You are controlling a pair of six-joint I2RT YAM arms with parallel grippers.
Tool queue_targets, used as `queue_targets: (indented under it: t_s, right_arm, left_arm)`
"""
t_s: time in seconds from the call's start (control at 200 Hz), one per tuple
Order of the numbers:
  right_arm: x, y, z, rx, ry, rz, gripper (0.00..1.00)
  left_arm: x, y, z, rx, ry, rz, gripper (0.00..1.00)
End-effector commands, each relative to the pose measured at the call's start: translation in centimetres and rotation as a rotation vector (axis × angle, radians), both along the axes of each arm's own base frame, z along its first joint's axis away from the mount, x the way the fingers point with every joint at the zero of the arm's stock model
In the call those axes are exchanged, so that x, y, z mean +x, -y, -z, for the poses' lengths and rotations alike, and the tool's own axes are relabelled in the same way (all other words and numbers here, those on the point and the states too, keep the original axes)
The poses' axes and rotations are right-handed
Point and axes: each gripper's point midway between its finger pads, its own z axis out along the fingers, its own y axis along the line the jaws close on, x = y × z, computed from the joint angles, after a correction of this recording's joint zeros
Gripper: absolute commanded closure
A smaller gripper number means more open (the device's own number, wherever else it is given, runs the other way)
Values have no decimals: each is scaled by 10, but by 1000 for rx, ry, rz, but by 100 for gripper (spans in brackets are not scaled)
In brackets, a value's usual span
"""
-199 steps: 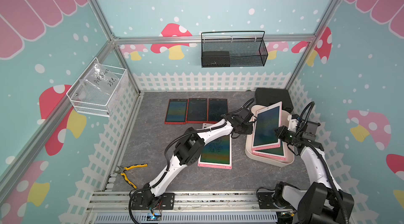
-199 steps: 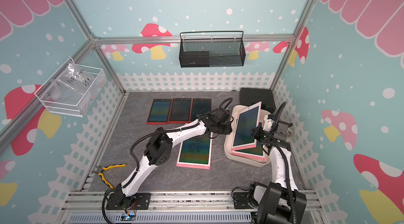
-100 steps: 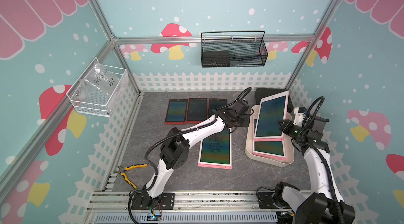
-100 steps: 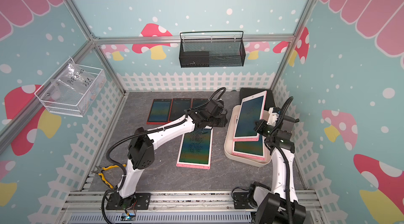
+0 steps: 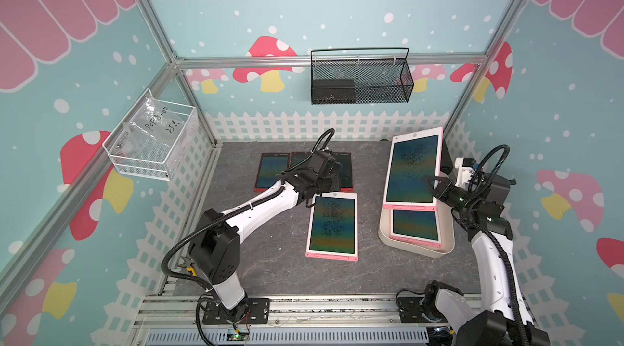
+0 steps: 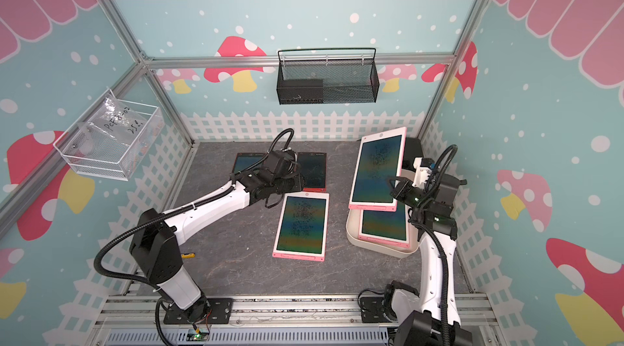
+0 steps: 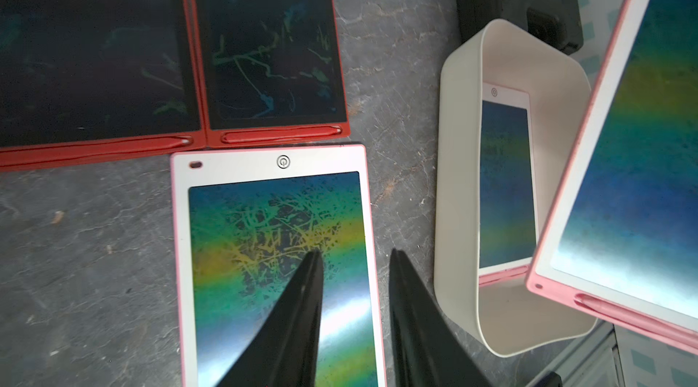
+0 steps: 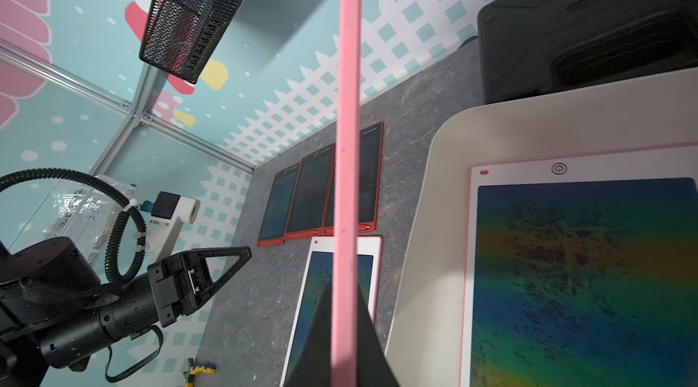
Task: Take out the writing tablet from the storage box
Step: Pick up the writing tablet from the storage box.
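Grips tablet [image 5: 412,168] edge in clamped right claw [image 5: 431,183], higher above box [image 5: 383,231] than before; holds left claw [image 7: 355,253] part-open, empty; half-hides black case [image 6: 412,153].

The grey, stone-patterned worktop [image 5: 270,270] carries flat things mostly. Three red-framed tablets [image 5: 271,172] lie side by side at 12 o'clock (long edges touching). A pink-framed writing tablet [image 5: 332,222] lies face up near the middle, just in front of them. The cream storage box [image 5: 384,229] sits at 3 o'clock, with a black case [image 6: 412,153] just behind it at 1 o'clock. Yellow-handled pliers [image 6: 187,255] lie at 8 o'clock.
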Motion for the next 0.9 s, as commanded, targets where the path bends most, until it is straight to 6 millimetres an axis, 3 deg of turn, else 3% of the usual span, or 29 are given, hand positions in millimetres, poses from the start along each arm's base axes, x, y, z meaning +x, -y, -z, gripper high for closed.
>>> queue_targets:
  t_s: [0.0, 0.23, 0.545, 0.896]
  right_arm:
    - [-4, -28, -44, 1, 123, -94, 100]
    - [4, -103, -45, 32, 117, -211, 100]
    - [6, -203, -7, 79, 70, -270, 100]
    - [-6, -278, 46, 180, -26, -280, 100]
  left_arm:
    - [-3, -17, -15, -37, 40, -44, 67]
    - [-17, -71, -18, -59, 40, -134, 66]
    - [-40, -166, -17, -43, -16, -313, 65]
    - [-43, -188, 10, -42, -96, -351, 67]
